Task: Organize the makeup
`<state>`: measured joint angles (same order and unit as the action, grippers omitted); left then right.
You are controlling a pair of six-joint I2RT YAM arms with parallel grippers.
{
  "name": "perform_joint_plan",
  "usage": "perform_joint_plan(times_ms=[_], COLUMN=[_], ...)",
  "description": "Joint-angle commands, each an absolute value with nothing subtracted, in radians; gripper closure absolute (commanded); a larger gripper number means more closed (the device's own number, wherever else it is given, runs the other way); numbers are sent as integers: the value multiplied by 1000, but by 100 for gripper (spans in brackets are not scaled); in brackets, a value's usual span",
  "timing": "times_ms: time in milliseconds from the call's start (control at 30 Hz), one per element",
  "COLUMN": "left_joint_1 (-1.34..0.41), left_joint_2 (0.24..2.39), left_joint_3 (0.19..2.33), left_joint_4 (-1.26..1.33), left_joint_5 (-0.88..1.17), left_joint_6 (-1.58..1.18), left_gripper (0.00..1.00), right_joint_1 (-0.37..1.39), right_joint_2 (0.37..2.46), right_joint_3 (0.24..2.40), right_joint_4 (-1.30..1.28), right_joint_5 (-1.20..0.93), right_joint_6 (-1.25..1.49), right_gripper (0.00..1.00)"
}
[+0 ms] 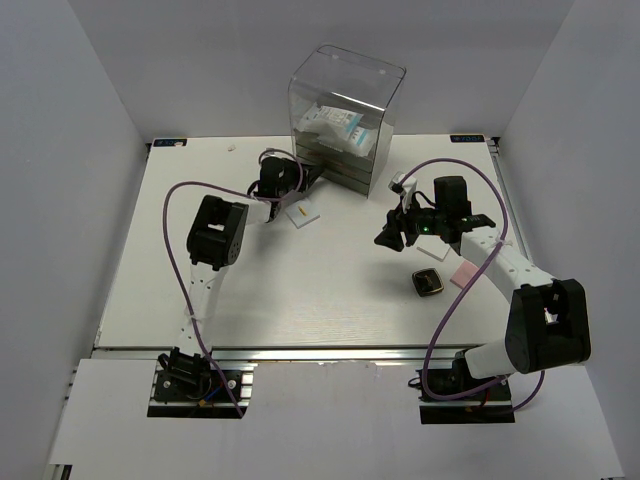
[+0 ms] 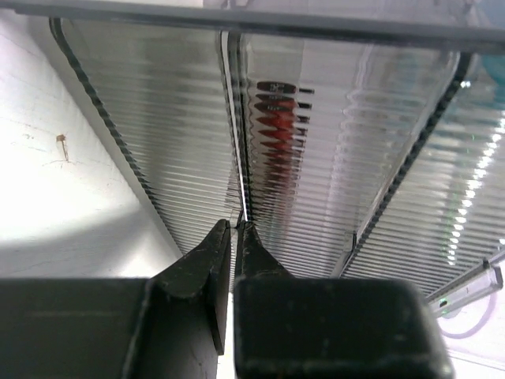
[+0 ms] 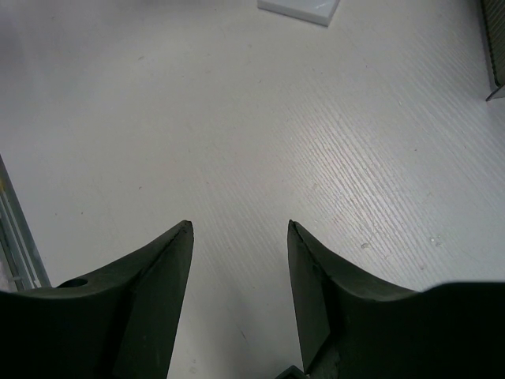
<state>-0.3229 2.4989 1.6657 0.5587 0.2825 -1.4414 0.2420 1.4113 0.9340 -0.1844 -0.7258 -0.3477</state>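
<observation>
The clear drawer box [image 1: 345,110] stands at the back with a clear packet of white contents [image 1: 335,128] in its top part. My left gripper [image 1: 308,180] is at the box's lower left; in the left wrist view it [image 2: 239,225] is shut on a thin lip of a ribbed drawer front [image 2: 158,134]. A dark-red stick [image 2: 276,126] shows through the ribbing. A white square [image 1: 302,213] lies just beside it. My right gripper [image 1: 392,236] is open and empty over bare table [image 3: 239,225]. A black gold-rimmed compact [image 1: 428,282] and a pink square [image 1: 465,274] lie by the right arm.
The white square also shows at the top edge of the right wrist view [image 3: 300,9], with the drawer box's corner [image 3: 495,47] at its right edge. Purple cables [image 1: 175,230] loop over the table beside both arms. White walls enclose the table on three sides.
</observation>
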Motion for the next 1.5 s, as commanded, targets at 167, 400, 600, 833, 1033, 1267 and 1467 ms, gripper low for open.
perform_joint_plan(times_ms=[167,400,600,833,1033,1267,1467], left_joint_1=[-328,-324,-316,-316,-314,-307,-302], left_joint_2=[2407,2323,2224,2132,2056,1973,1939], left_joint_3=[1499,1366,1227,1066,1023,885,865], left_joint_4=[666,735,775,819,769,781,747], left_joint_5=[204,207,196,204,206,187,195], left_joint_6=[-1445,-1439,-1428,-1417,-1367,-1358,-1328], left_gripper=[100,100,100,100,100,100,100], right_joint_1=[244,244,242,242,242,244,242], right_joint_2=[1402,1399,1394,1388,1379,1367,1367], right_joint_3=[951,950,943,942,940,931,934], right_joint_4=[-186,-187,-190,-190,-193,-201,-207], right_joint_5=[-746,-744,-744,-745,-746,-744,-746], right_joint_6=[-354,-354,-353,-354,-353,-356,-354], right_gripper=[43,43,43,43,43,43,43])
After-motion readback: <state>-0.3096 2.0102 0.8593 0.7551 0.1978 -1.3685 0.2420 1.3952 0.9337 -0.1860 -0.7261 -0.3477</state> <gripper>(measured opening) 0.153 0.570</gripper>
